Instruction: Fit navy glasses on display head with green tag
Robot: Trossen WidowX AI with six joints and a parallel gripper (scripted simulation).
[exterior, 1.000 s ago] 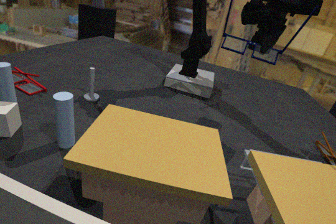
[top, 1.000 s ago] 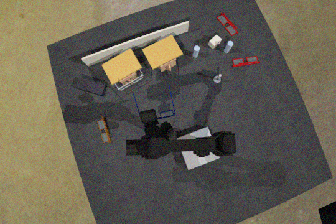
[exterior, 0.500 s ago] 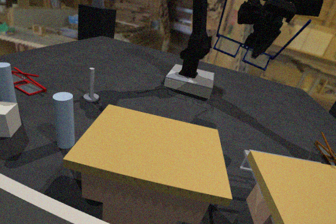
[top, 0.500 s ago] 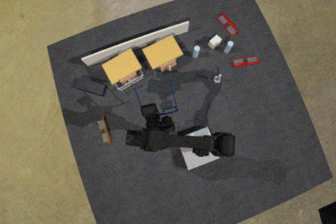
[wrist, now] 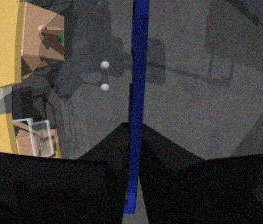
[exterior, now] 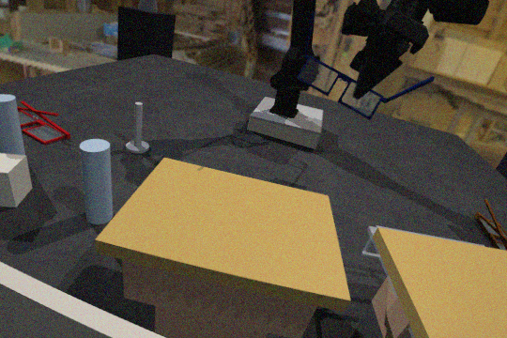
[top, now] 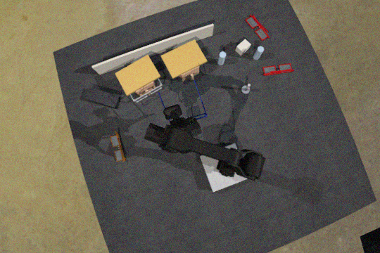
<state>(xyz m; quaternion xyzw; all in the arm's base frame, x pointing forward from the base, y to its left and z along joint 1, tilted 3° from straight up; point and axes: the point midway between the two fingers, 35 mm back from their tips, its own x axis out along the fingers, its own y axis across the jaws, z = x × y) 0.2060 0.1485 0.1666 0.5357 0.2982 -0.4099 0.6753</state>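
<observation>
My gripper (exterior: 359, 96) (wrist: 131, 131) is shut on the navy glasses (top: 200, 98) (exterior: 345, 78) (wrist: 139, 60) at the front frame, near the bridge. It holds them in the air in front of the heads. In the top view the temples point toward the heads. The glasses look tilted in the exterior view, where one temple is hard to make out. The green-tag head (top: 189, 74) (wrist: 37, 30) is bare under its yellow board, with its nose showing; the tag (wrist: 62, 38) shows in the wrist view. The glasses are apart from it.
The other head (top: 146, 89) (exterior: 387, 301) wears pale glasses close beside. A white wall (top: 155, 48) stands behind both. Two blue cylinders (top: 222, 58) (top: 258, 53), a white block (top: 243, 47), a peg stand (top: 245, 89) (exterior: 138, 128), red glasses (top: 286, 71) and orange glasses (top: 122, 154) stand or lie around.
</observation>
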